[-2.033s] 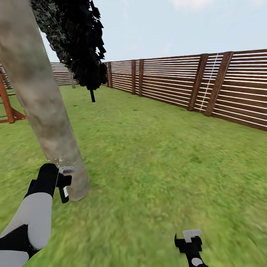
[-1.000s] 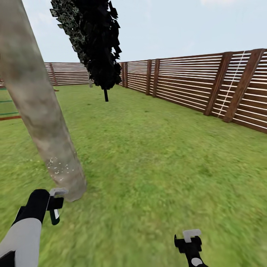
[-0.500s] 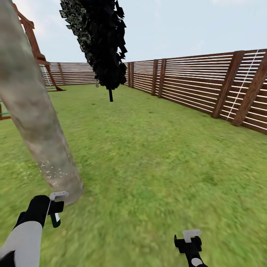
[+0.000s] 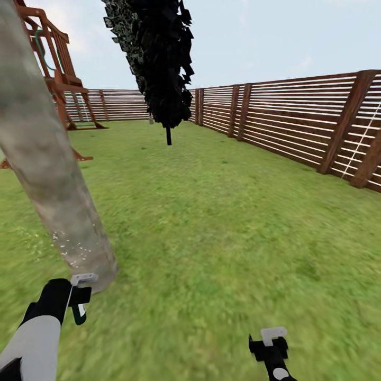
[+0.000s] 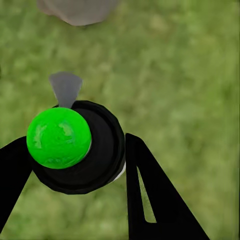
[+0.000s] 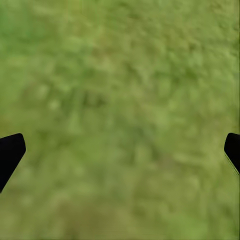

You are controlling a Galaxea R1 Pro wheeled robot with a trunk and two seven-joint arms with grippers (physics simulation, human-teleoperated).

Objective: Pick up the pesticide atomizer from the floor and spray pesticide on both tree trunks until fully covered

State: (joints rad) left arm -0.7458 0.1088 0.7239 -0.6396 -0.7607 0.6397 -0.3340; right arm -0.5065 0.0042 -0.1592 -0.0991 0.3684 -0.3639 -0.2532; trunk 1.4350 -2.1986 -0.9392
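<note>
Near left on the lawn (image 4: 222,211): tree trunk (image 4: 50,174), leaning, white pesticide specks (image 4: 74,251) low on its bark.
Left gripper (image 5: 75,165): fingers clamped on the atomizer (image 5: 75,147), just beside the trunk base.
Right gripper (image 6: 120,147): fingers spread wide over bare grass.
Far right: slatted fence (image 4: 296,124).

mottled beige-grey tree trunk (image 4: 50,174), green lawn (image 4: 222,222)

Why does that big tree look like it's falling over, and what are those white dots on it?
The thick beige-grey tree trunk leans instead of standing straight, though it looks whole. The fine white specks sit only low on the bark, near the left gripper, which holds a black atomizer with a green cap. Nothing looks broken.
</note>
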